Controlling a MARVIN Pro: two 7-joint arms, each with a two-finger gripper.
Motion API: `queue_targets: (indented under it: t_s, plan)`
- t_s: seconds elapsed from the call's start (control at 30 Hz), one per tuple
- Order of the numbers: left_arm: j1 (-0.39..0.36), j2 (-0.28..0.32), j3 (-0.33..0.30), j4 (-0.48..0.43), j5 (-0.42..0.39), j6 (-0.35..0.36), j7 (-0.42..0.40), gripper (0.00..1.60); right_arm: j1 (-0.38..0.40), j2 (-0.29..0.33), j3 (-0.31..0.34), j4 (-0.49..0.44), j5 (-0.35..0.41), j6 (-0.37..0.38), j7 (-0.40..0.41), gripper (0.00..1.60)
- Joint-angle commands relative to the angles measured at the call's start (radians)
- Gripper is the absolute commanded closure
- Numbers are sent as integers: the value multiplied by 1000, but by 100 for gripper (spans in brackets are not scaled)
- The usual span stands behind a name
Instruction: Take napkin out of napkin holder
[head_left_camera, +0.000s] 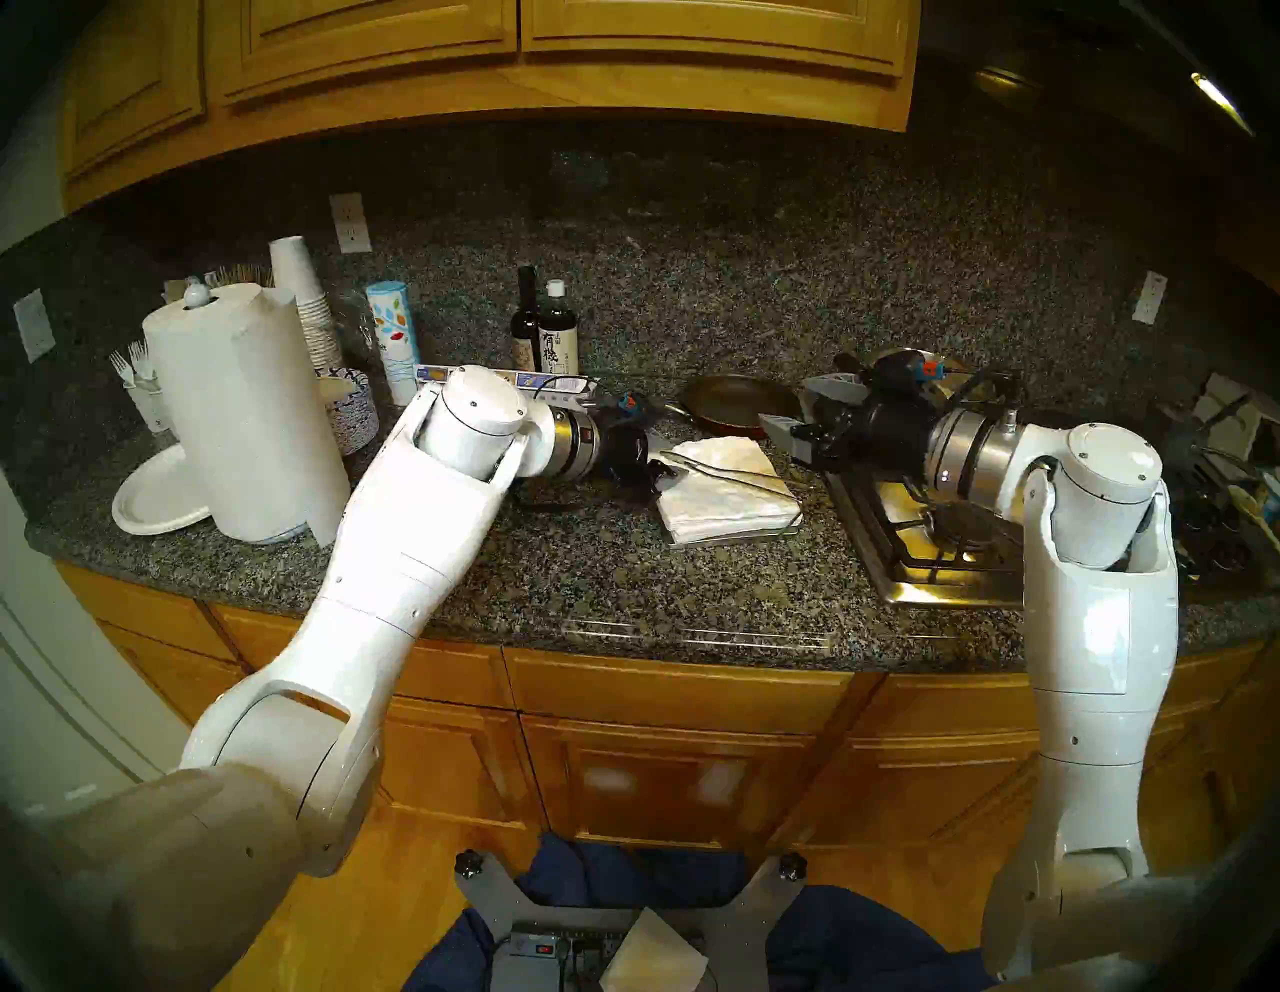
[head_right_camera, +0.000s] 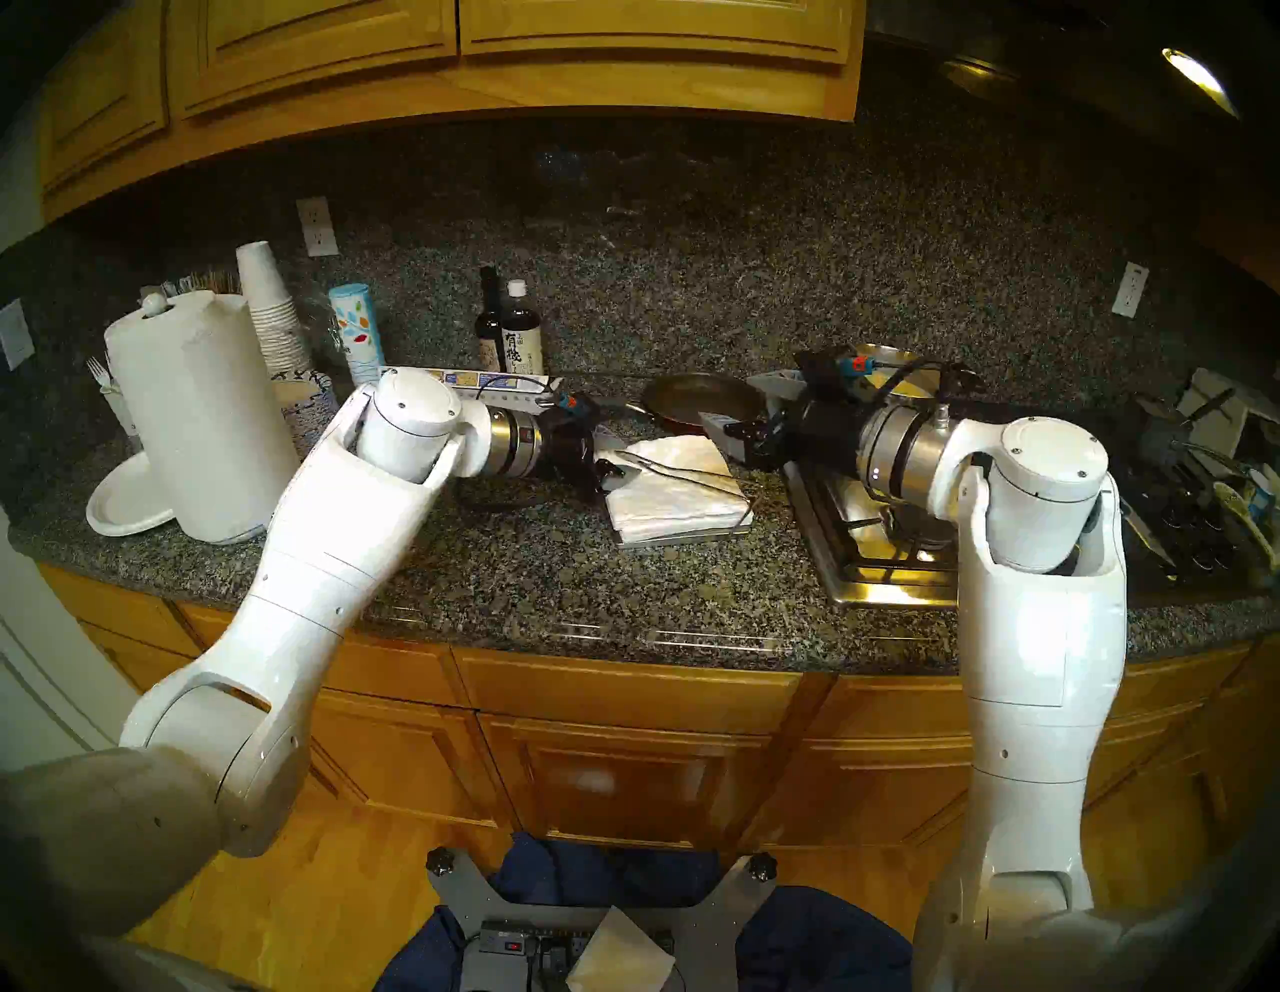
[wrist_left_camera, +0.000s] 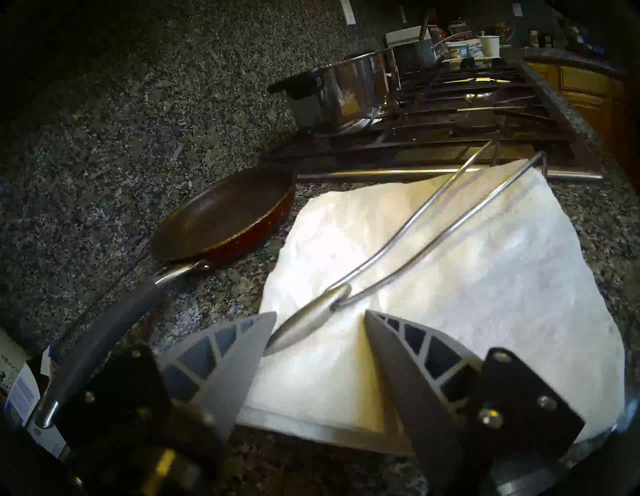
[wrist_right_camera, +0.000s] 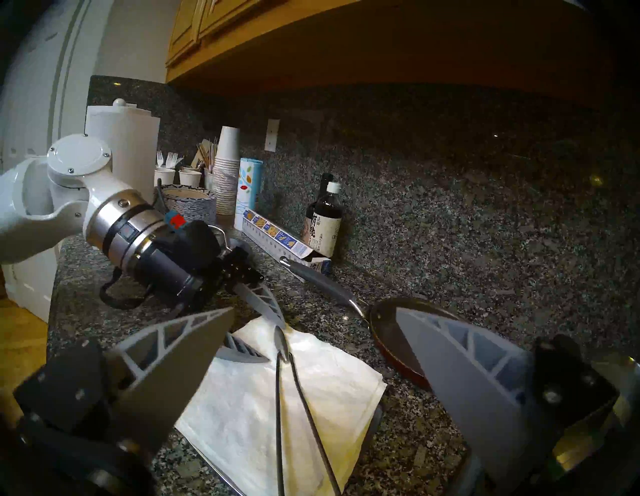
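Observation:
The napkin holder is a flat grey tray (head_left_camera: 734, 539) under a thick stack of white napkins (head_left_camera: 727, 516). Its wire arm (head_left_camera: 734, 476) lies across the top, crinkled napkin (head_left_camera: 720, 457). My left gripper (head_left_camera: 661, 472) is open at the stack's left edge. In the left wrist view its fingers (wrist_left_camera: 242, 350) stand either side of the arm's flattened tip (wrist_left_camera: 304, 324), over the napkin (wrist_left_camera: 467, 277). The right wrist view shows the left gripper (wrist_right_camera: 275, 343) around that tip too. My right gripper (head_left_camera: 789, 435) is open and empty above the stack's far right corner; it also shows in its wrist view (wrist_right_camera: 315, 311).
A dark frying pan (head_left_camera: 738, 402) sits just behind the stack, its handle toward my left wrist. The steel stove (head_left_camera: 921, 554) borders the stack on the right. A paper towel roll (head_left_camera: 242, 415), a paper plate (head_left_camera: 156, 509), cups, two bottles (head_left_camera: 547, 332) and a box stand at the left and back.

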Motion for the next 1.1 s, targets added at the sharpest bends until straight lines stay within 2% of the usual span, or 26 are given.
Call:
queue_targets:
  t_s: [0.0,0.2,0.3,0.57,0.8,1.07]
  plan:
    - [-66,-26,-32,17,-28,-3,-3,48,15,0,14,-28,7,-5,-1,0]
    - [-84,-35,-51,50,-47,1,-20,46,10,-4,21,-31,8,-7,-3,0]
    - [-92,-36,-55,69,-51,-2,-32,52,7,-6,24,-32,9,-9,-4,0]
    - [-96,-47,-74,102,-78,-6,-64,49,1,-11,31,-36,10,-12,-4,0]
    - [-108,-57,-80,150,-81,-9,-76,43,-5,-16,39,-42,11,-15,-6,0]
    - [-118,-58,-71,177,-66,-22,-80,48,-12,-19,47,-50,13,-17,-4,0]
